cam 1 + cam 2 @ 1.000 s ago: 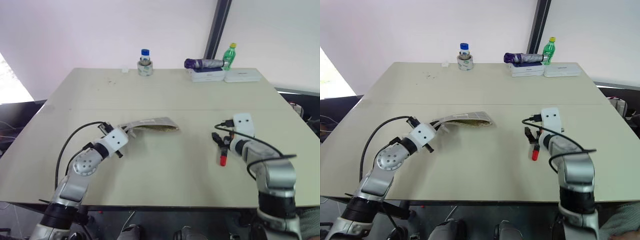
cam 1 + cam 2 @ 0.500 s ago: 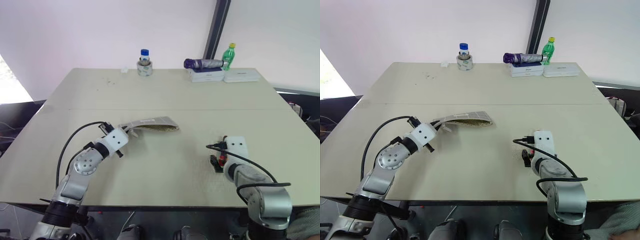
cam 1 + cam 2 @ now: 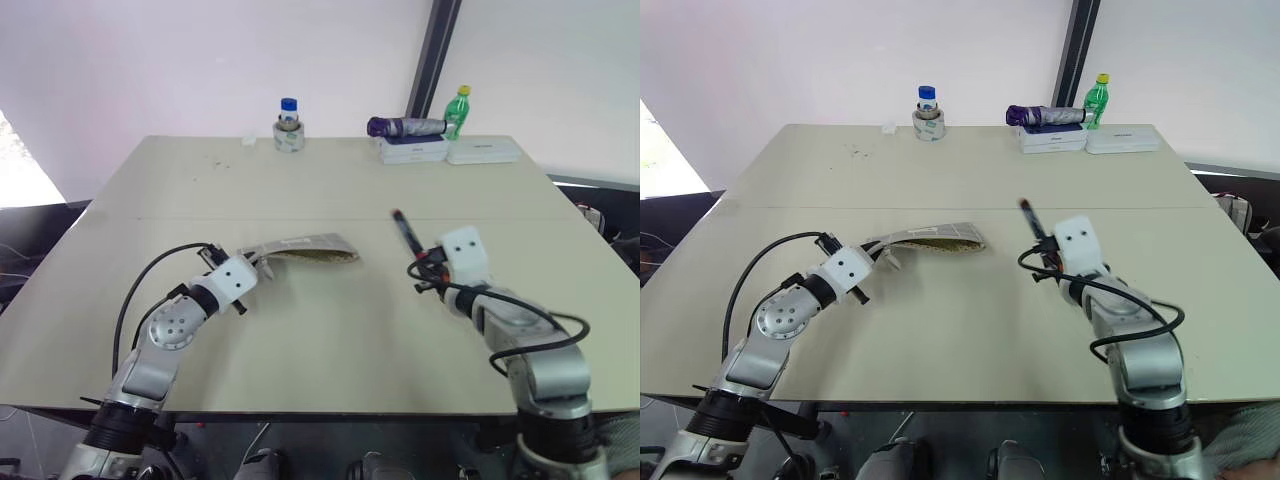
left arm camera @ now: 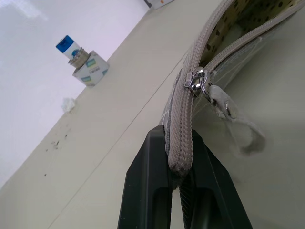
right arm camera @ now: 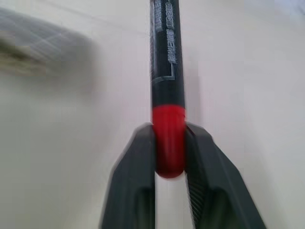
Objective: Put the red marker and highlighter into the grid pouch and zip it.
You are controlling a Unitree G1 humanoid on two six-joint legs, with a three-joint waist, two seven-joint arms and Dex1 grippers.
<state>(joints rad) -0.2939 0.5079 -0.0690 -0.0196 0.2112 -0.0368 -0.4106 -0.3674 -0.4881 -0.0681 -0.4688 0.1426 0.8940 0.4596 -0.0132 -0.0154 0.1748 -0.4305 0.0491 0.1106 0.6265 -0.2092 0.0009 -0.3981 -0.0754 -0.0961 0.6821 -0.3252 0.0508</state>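
The grid pouch lies on the table left of centre, its zipper open and its mouth gaping towards me. My left gripper is shut on the pouch's zipper end, beside the pull and its cord. My right gripper hovers above the table to the right of the pouch, shut on the red cap of the red marker. The marker's black barrel sticks up and away from the fingers. The highlighter is out of view.
At the table's far edge stand a blue-capped bottle on a tape roll, a purple folded umbrella, a green bottle and white boxes. Bare tabletop lies between my arms.
My right gripper dipped to the table, shut on the red marker's cap and lifted it up and to the left, towards the pouch. The left gripper and pouch stayed still.
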